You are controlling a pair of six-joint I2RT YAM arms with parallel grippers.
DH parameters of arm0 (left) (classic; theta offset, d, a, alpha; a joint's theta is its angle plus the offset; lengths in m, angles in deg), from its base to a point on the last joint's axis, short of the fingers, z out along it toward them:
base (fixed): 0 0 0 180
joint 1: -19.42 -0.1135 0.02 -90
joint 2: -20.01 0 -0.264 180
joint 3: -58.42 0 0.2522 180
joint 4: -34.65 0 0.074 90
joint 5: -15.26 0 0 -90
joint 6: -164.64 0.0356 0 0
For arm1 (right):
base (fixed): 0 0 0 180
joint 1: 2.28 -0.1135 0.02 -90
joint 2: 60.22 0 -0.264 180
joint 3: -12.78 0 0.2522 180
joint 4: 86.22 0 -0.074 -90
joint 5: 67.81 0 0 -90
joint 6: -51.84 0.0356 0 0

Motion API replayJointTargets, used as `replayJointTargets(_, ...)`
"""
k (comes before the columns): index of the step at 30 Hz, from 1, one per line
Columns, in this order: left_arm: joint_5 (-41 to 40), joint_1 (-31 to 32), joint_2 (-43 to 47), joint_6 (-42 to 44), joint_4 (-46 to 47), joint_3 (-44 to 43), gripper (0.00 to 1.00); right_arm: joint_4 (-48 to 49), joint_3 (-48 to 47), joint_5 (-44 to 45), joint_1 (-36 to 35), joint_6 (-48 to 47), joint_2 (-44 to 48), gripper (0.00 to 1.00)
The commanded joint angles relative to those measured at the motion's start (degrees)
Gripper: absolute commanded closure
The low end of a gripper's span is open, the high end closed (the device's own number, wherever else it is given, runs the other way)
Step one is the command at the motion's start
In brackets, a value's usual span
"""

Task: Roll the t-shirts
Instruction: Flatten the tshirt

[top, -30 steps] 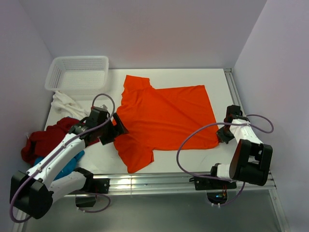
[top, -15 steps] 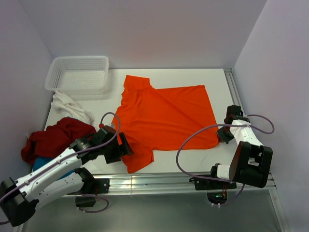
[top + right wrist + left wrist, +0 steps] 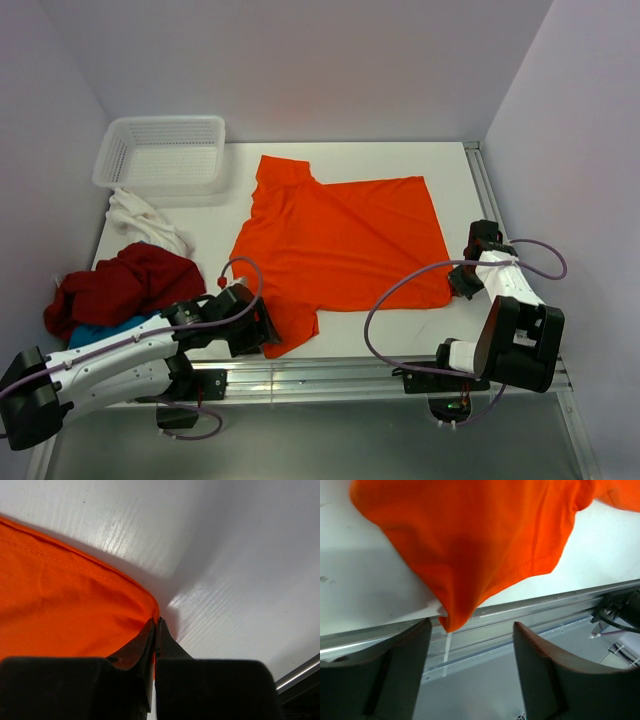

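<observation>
The bright orange t-shirt [image 3: 340, 240] lies spread flat in the middle of the table. My left gripper [image 3: 262, 330] is open at the near table edge, by the shirt's near-left sleeve. In the left wrist view the sleeve [image 3: 485, 540] lies just beyond the open gripper [image 3: 470, 675], its tip hanging over the table edge close to the left finger [image 3: 380, 675]. My right gripper [image 3: 462, 283] is shut on the shirt's near-right hem corner [image 3: 100, 605], the jaws pinching the fabric edge at the gripper tip [image 3: 157, 630]. The dark red [image 3: 120, 285], turquoise blue [image 3: 100, 332] and white [image 3: 145, 218] shirts lie heaped at the left.
A white perforated basket [image 3: 160, 150] stands at the back left corner. A metal rail [image 3: 330, 375] runs along the near table edge and also shows in the left wrist view [image 3: 545, 610]. White walls close in the back and both sides.
My left arm has swung from the shirt's left side down to the near table edge, by the near sleeve. The right gripper has stayed on the hem corner.
</observation>
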Motion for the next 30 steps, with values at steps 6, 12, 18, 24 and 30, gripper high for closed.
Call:
replayJointTargets(6,-2.5,2.7,-0.5,-2.9,4.3,2.1,0.37,0.7,0.4,-0.8,-0.3,-0.6,1.1,1.00)
replayJointTargets(12,-2.7,2.8,-3.5,-3.0,5.3,2.0,0.51,1.0,1.0,-1.7,-0.2,-0.7,1.3,1.00)
replayJointTargets(18,-2.4,2.8,-8.2,0.5,10.0,0.1,0.80,0.5,0.4,-1.9,-0.3,-0.6,1.5,1.00)
replayJointTargets(24,0.4,2.9,-13.8,7.0,7.0,-7.2,1.00,-1.1,-1.8,-2.1,-0.3,0.1,1.3,1.00)
replayJointTargets(30,-1.4,1.5,-18.5,16.4,-11.0,-30.8,1.00,-7.9,-9.8,-3.8,-0.2,2.0,0.5,1.00)
